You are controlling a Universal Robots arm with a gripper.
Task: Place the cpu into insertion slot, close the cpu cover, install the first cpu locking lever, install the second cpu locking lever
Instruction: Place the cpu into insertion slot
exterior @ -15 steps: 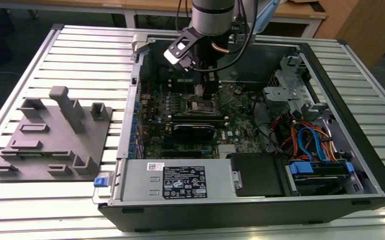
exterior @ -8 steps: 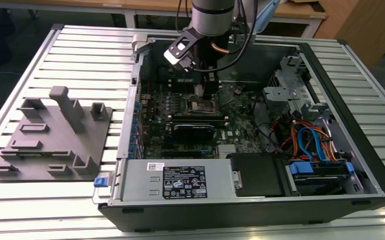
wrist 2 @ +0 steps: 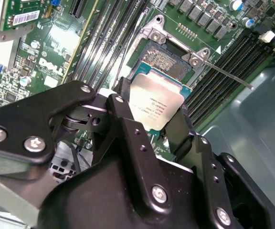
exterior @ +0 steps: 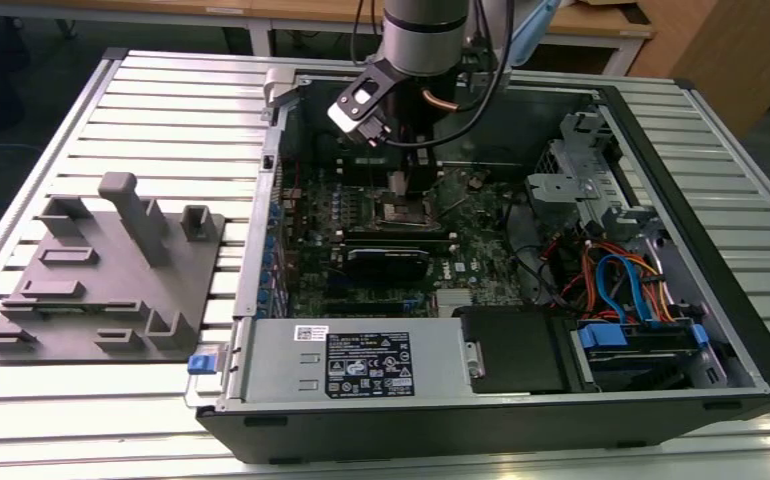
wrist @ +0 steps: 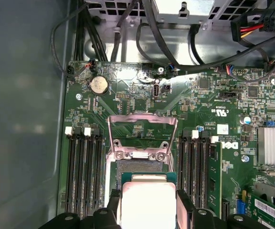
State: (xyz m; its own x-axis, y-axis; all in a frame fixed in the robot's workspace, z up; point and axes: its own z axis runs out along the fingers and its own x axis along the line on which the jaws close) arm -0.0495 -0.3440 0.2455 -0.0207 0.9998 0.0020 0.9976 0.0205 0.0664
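An open black computer case (exterior: 745, 330) is laid flat on a slatted aluminium table (exterior: 172, 90), with a grey moulded fixture plate (exterior: 105, 280) set beside it at the exterior view's left. A silver power supply box (exterior: 345, 362) is fitted along the case's near wall, and blue and orange cables (exterior: 619, 285) are bundled near its right wall.

On the green circuit board (wrist: 128, 100), the square metal-edged insertion slot (wrist: 140, 167) is flanked on two sides by long black memory slots (wrist: 82, 171). A round silver coin battery (wrist: 99, 85) is seated towards one board corner, and a finned silver heatsink (wrist: 273, 145) near the opposite edge. The thin silvery cpu cover (wrist: 142, 116) is swung up and open at the slot's far edge. A thin metal locking lever (wrist 2: 228, 75) is seen slanting out past the slot's corner.

The small flat square cpu (wrist 2: 155, 102), dull silver-grey on top with a green rim, is clamped on opposite edges by the black gripper (wrist 2: 152, 105) and held over the near part of the slot, whose contact field is left exposed. The grey arm (exterior: 423, 30) is lowered steeply into the case by its far wall.
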